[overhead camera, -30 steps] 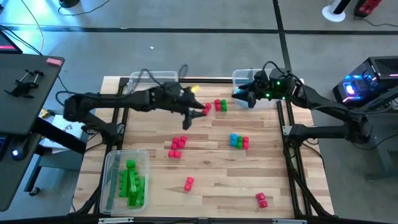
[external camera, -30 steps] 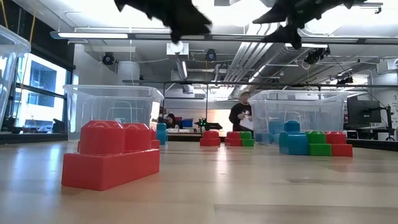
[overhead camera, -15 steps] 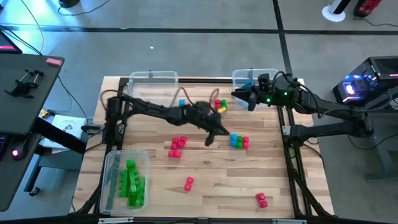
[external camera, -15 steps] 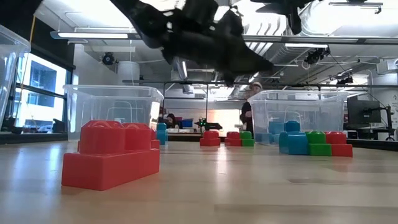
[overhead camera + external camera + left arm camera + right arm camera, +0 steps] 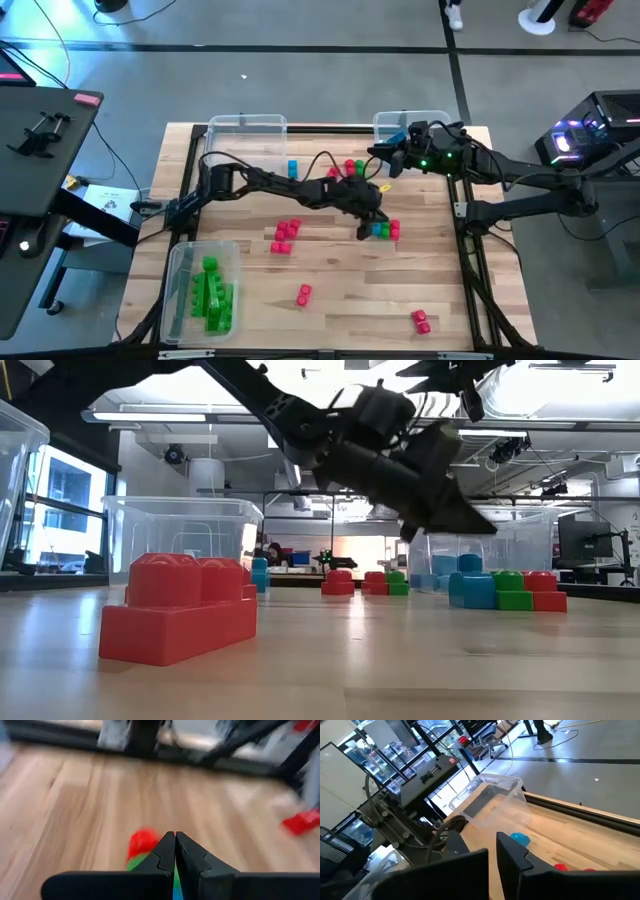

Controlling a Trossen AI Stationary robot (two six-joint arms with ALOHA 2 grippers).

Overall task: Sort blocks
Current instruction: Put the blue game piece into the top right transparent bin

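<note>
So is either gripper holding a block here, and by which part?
Neither. The left gripper is shut and empty above the blue, green and red block cluster; the right gripper shows nothing between its fingers.

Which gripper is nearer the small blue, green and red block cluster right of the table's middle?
Left. The left gripper hangs at the blue, green and red block cluster; the right gripper is over the table's far edge, well away.
</note>
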